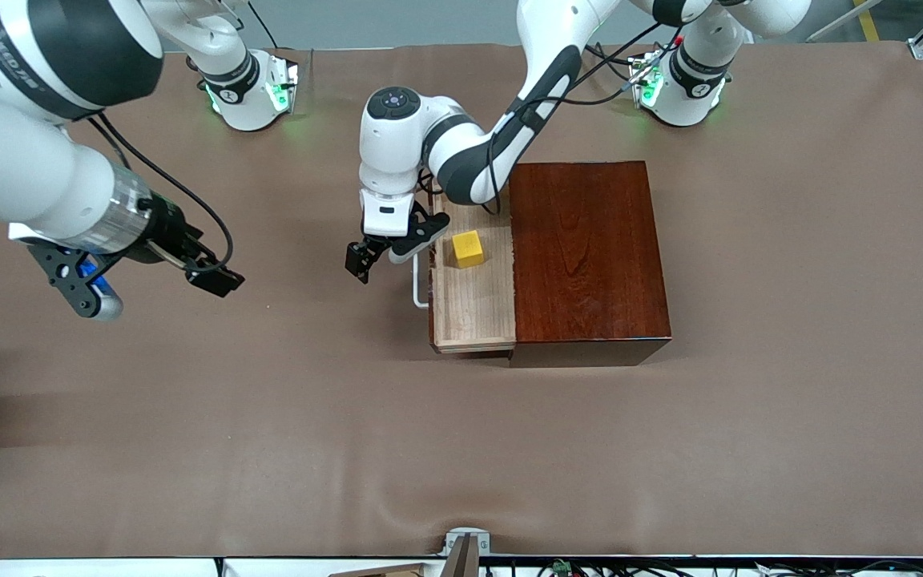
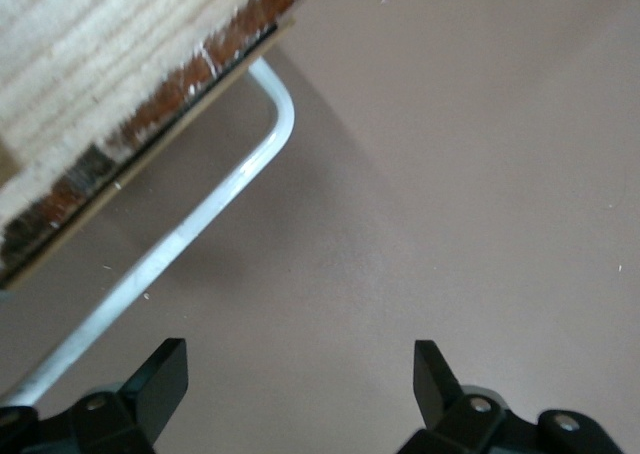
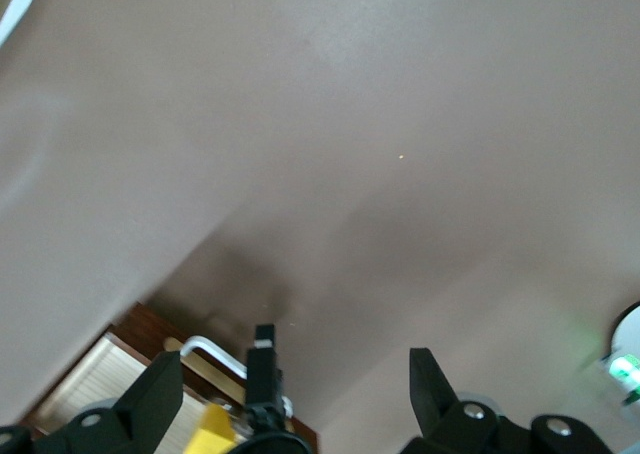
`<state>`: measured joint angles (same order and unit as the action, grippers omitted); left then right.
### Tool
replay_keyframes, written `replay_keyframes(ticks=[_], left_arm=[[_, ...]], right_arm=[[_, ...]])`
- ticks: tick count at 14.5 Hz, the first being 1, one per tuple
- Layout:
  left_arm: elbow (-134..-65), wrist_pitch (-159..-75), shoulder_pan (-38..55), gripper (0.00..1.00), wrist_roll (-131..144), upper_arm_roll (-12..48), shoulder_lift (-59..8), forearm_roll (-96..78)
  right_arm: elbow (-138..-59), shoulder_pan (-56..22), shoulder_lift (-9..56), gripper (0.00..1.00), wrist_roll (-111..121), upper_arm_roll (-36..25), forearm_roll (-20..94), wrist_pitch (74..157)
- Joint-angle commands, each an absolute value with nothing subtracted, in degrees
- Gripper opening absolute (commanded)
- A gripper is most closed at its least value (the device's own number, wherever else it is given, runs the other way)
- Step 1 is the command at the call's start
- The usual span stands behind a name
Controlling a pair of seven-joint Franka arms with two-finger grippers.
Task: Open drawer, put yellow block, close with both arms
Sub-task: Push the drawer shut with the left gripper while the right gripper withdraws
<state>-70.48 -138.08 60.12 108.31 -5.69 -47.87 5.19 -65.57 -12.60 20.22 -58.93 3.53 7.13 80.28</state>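
Brown tabletop (image 1: 269,449) carries a dark reddish-brown box (image 1: 586,252). Its pale wood drawer (image 1: 473,308) is pulled out toward the right arm's end, with the white handle (image 1: 418,290) on the drawer front.

Right arm (image 1: 21,172) hangs over bare tabletop near its own end, well apart from the box. Right pincer (image 1: 217,278) is spread wide and holds nothing; wrist view shows both fingers (image 3: 150,399) with the cloth between them, drawer and block small in the distance.

Left arm (image 1: 461,152) reaches across the drawer. Left pincer (image 1: 361,260) hovers just outside the drawer front, right beside the handle (image 2: 215,199), jaws wide apart, nothing gripped, not touching the bar.

Yellow block (image 1: 468,248) sits inside the open drawer, close to the left pincer, just past the drawer front from it, well apart from the right pincer.
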Motion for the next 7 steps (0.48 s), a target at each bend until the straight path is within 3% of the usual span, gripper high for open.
replay_keyframes(ticks=[1,7], left_arm=[[-67.7,-140.0,60.6,1.0,112.5,-6.6,-50.0,6.4],[-68.0,-134.2,60.7,1.0,114.3,-6.7,-49.8,6.5]], right_arm=[[-65.7,-10.4,18.5,1.0,-52.0,4.3,6.2,78.6],[-65.7,-5.8,16.4,1.0,-32.9,4.3,6.2,74.5]])
